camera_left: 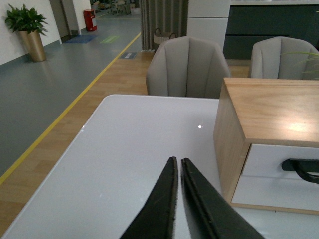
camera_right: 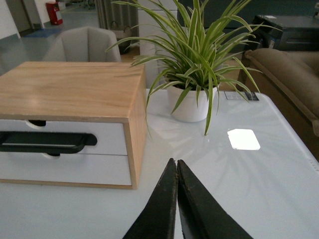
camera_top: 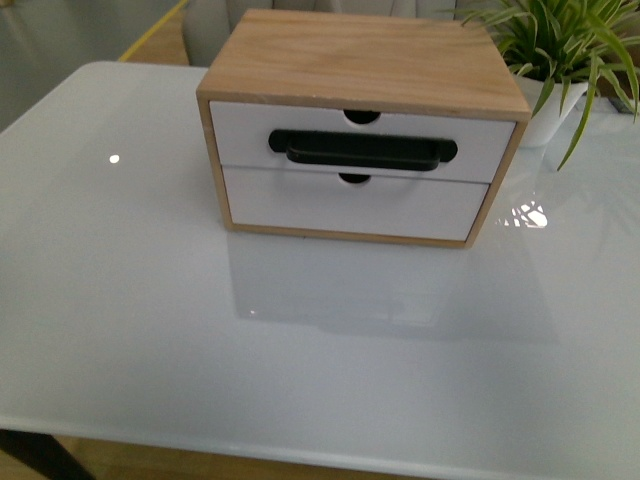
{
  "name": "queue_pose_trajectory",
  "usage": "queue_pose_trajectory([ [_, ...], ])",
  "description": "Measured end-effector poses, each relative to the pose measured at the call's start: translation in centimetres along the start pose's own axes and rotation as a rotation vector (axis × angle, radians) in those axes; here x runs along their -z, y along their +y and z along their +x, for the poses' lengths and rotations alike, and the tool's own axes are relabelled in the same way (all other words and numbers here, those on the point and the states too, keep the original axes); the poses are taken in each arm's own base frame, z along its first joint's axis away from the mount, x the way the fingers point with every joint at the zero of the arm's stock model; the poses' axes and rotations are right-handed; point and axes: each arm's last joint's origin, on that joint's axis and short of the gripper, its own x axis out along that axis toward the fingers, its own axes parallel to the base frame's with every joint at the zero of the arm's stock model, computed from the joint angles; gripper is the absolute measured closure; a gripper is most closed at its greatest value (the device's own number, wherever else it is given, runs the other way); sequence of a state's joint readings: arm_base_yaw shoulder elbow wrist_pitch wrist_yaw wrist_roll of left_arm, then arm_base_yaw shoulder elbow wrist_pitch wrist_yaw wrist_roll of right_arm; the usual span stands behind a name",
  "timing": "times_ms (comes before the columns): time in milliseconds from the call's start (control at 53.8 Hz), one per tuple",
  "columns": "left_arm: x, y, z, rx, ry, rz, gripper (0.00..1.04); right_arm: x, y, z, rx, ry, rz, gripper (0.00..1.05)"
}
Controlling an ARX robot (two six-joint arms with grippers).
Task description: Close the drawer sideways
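A wooden cabinet [camera_top: 365, 60] stands on the white table [camera_top: 200, 340]. Its upper drawer [camera_top: 240, 125], white-fronted with a long black bar handle [camera_top: 362, 148] and a half-round notch, sits about flush with the cabinet front. It also shows in the left wrist view [camera_left: 271, 164] and the right wrist view [camera_right: 107, 135]. My left gripper [camera_left: 178, 159] is shut and empty, over the table left of the cabinet. My right gripper [camera_right: 176, 161] is shut and empty, in front of the cabinet's right corner. Neither gripper shows in the front view.
A plain white lower drawer front [camera_top: 350, 205] sits under the handled one. A potted plant in a white pot [camera_top: 560, 40] stands at the cabinet's right rear, also seen in the right wrist view [camera_right: 194, 99]. Grey chairs [camera_left: 187, 67] stand beyond the table's far edge.
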State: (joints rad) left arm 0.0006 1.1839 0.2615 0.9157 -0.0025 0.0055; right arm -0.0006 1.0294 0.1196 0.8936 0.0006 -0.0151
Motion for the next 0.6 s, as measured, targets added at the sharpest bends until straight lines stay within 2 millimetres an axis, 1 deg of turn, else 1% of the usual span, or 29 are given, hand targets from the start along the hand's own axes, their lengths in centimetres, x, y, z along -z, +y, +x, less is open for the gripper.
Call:
queue_pose_trajectory([
  [19, 0.1, 0.0, -0.3, 0.001, -0.002, 0.0, 1.03, 0.2, 0.0, -0.2, 0.0, -0.005, -0.002, 1.03],
  [74, 0.4, 0.0, -1.5, 0.003, -0.002, -0.003, 1.03, 0.8, 0.0, -1.0, -0.002, -0.007, 0.003, 1.03],
  [149, 0.7, 0.0, -2.3, 0.003, 0.001, -0.003, 1.03, 1.2, 0.0, -1.6, -0.001, 0.007, 0.004, 1.03],
  [279, 1.2, 0.0, -4.0, 0.003, 0.002, -0.003, 1.03, 1.0, 0.0, -2.8, -0.001, -0.002, 0.004, 1.03],
  [391, 1.4, 0.0, -4.9, 0.003, 0.004, -0.003, 1.03, 0.9, 0.0, -3.3, -0.001, -0.003, 0.004, 1.03],
  [465, 1.9, 0.0, -5.4, 0.003, -0.015, -0.003, 1.03, 0.6, 0.0, -3.7, -0.001, -0.013, 0.004, 1.03],
  [521, 2.5, 0.0, -5.9, 0.003, 0.003, -0.003, 1.03, 0.4, 0.0, -4.0, 0.0, -0.02, 0.004, 1.03],
  [595, 2.7, 0.0, -6.3, 0.003, 0.011, -0.003, 1.03, 0.4, 0.0, -4.3, -0.001, -0.02, 0.004, 1.03],
])
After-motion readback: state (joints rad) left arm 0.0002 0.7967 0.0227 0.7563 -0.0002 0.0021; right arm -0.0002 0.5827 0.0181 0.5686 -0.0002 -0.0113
